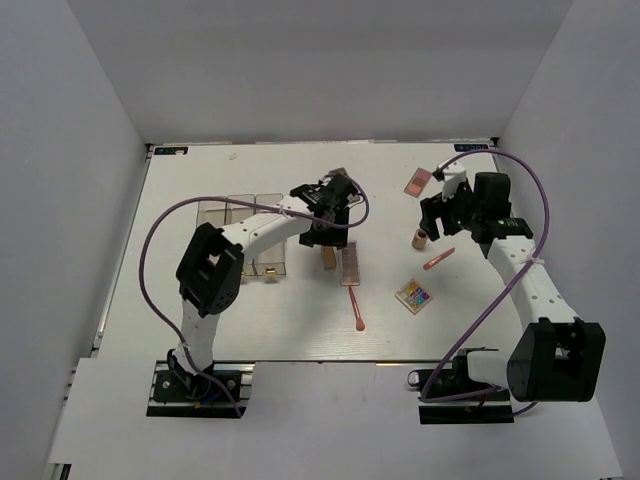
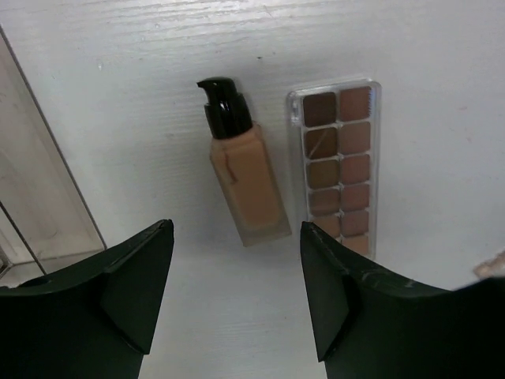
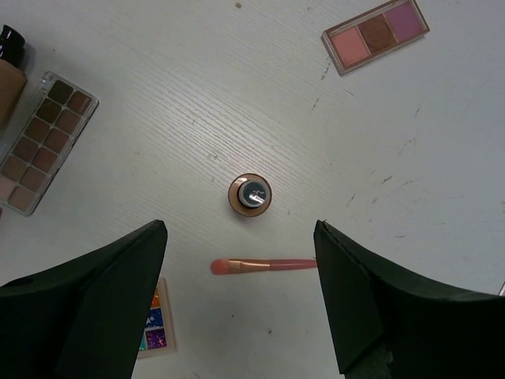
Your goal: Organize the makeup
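A beige foundation bottle (image 2: 241,178) with a black pump lies flat beside the brown eyeshadow palette (image 2: 339,166). My left gripper (image 2: 237,292) hovers open and empty just short of the bottle's base; in the top view it (image 1: 330,215) is above both. A second foundation bottle (image 3: 251,194) stands upright, with a coral applicator (image 3: 264,264) lying near it. My right gripper (image 3: 241,300) is open and empty above them. The mauve palette (image 3: 375,33) and the multicolour palette (image 1: 414,296) lie apart. Another coral applicator (image 1: 357,310) lies at centre front. I cannot make out the pink compact.
The clear three-compartment organizer (image 1: 245,235) stands left of my left gripper; its wall shows in the left wrist view (image 2: 39,197). White walls enclose the table on three sides. A small item (image 1: 338,172) is partly hidden behind the left gripper.
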